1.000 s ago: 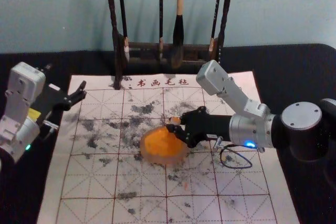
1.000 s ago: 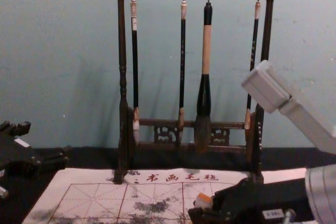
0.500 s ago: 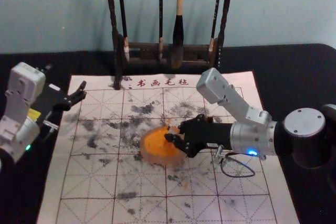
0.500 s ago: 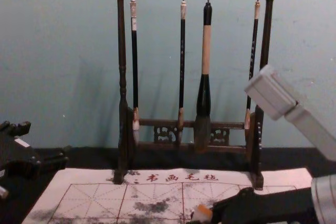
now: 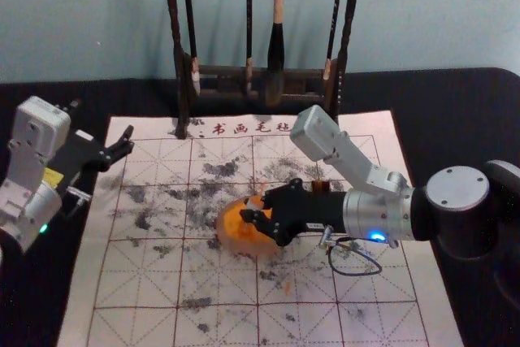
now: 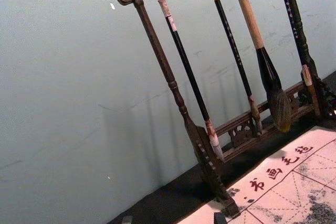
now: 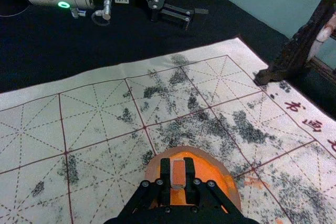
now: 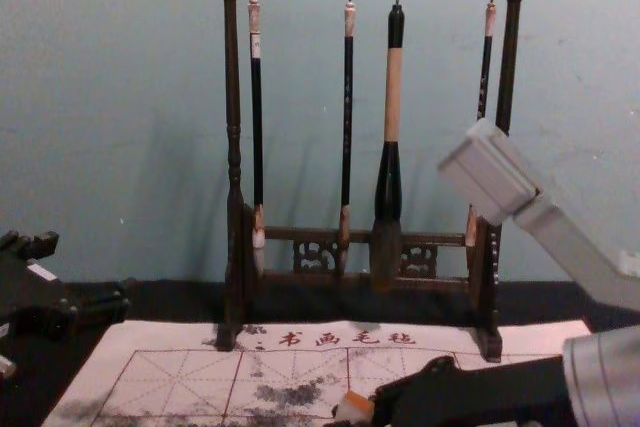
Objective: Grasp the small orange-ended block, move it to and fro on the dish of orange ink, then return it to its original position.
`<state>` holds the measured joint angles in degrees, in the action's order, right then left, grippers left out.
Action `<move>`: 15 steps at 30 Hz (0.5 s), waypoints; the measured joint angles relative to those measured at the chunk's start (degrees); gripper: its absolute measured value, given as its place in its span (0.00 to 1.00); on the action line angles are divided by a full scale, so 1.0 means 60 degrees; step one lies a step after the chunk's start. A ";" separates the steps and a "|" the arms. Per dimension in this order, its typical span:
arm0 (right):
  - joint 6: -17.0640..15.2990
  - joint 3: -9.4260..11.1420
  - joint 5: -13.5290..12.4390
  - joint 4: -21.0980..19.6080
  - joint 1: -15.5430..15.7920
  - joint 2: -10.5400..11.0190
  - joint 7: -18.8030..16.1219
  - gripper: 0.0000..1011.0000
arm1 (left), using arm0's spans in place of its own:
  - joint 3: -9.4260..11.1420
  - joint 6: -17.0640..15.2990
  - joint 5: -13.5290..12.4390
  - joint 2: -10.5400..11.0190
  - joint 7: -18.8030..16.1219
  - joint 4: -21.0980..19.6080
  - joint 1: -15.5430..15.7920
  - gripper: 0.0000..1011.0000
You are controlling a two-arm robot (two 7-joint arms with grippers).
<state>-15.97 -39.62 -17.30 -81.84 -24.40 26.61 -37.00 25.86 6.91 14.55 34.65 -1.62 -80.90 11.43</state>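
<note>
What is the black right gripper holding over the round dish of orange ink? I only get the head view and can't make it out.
Observer: The right wrist view shows the small orange-ended, pale-sided block clamped between the right gripper's two fingers.
Operator: And the black left gripper, over by the left edge of the white gridded mat?
Observer: In the left wrist view its two fingertips are wide apart, nothing between them.
Operator: How do the long brushes hang on the dark wooden rack?
Observer: By small loops at their tops, as the chest view shows.
</note>
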 joint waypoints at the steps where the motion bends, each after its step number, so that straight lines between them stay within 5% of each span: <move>1: 0.0003 -0.0025 0.0003 0.0044 -0.0036 -0.0035 -0.0004 0.12 | 0.0000 0.0000 -0.0001 0.0000 0.0000 0.0000 0.0000 0.99; 15: 0.0065 -0.0171 0.0082 0.0495 -0.0313 -0.0308 0.0015 0.12 | 0.0000 0.0000 0.0000 0.0000 0.0000 0.0000 0.0000 0.99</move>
<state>-15.58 -40.64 -16.81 -78.87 -26.28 24.76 -36.91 25.86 6.91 14.55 34.65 -1.62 -80.90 11.43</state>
